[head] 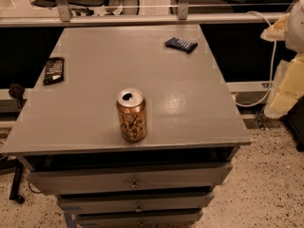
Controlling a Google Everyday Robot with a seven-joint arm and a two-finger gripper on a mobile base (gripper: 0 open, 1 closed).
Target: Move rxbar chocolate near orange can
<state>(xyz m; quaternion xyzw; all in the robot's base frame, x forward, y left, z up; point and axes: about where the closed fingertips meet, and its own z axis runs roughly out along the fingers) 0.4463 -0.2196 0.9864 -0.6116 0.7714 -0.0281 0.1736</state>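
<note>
The rxbar chocolate (53, 70), a flat black wrapper with pale print, lies at the left edge of the grey table (190, 113). The orange can (131, 115) stands upright near the table's front edge, a little left of centre, with its silver top and tab hole showing. The bar lies well apart from the can, to its far left. My gripper (286, 87) is a pale cream shape at the right edge of the camera view. It hangs off the table's right side, away from both things, and holds nothing that I can see.
A dark blue wrapped bar (181, 44) lies at the table's far right. Drawers (133, 182) sit under the tabletop. A metal rail and chair legs (123, 6) stand behind the table. A white cable (266, 94) hangs on the right.
</note>
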